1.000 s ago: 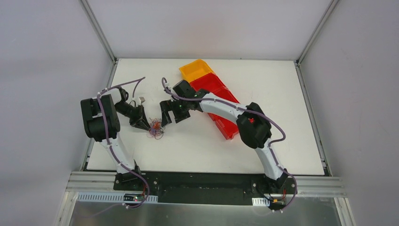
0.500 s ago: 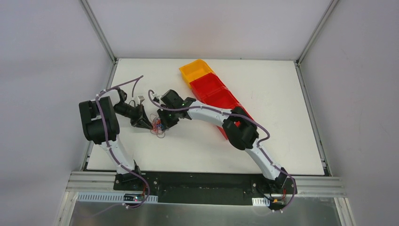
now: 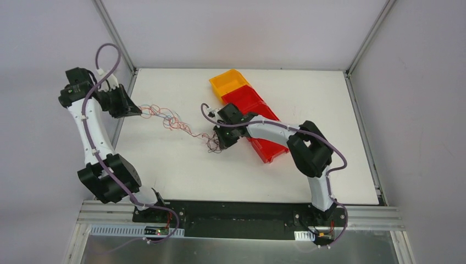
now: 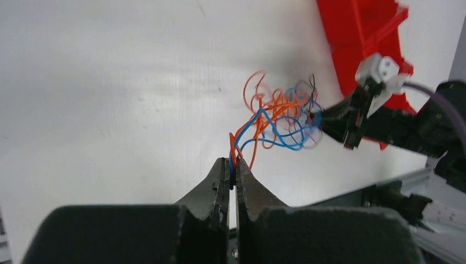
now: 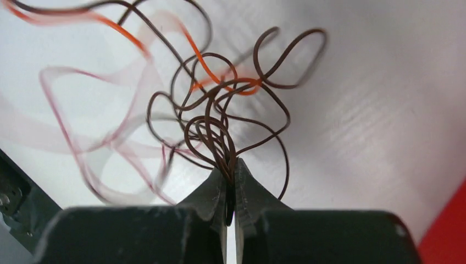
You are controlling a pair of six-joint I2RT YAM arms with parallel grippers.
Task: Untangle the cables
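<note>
- The left gripper (image 3: 133,111) sat at the far-left edge of the worktop (image 3: 308,165). The left wrist view showed its jaws pressed together on orange and blue strands.
- The right gripper (image 3: 221,144) was near the middle of the worktop, just beside the red bins (image 3: 258,113), with its jaws pinching a bunch of dark brown-black strands.
- The cables (image 3: 175,122) ran between the two grippers in a loose, curly line. Whether they hung clear of the worktop or brushed it could not be told.
- Judged from this, the job was partly done: the clump was drawn out into a long chain, with the dark strands gathered at the right end.
- Work was left: orange, red and blue loops crossed one another mid-span. A knotted cluster sat close to the right gripper, and no strand lay free by itself.
</note>
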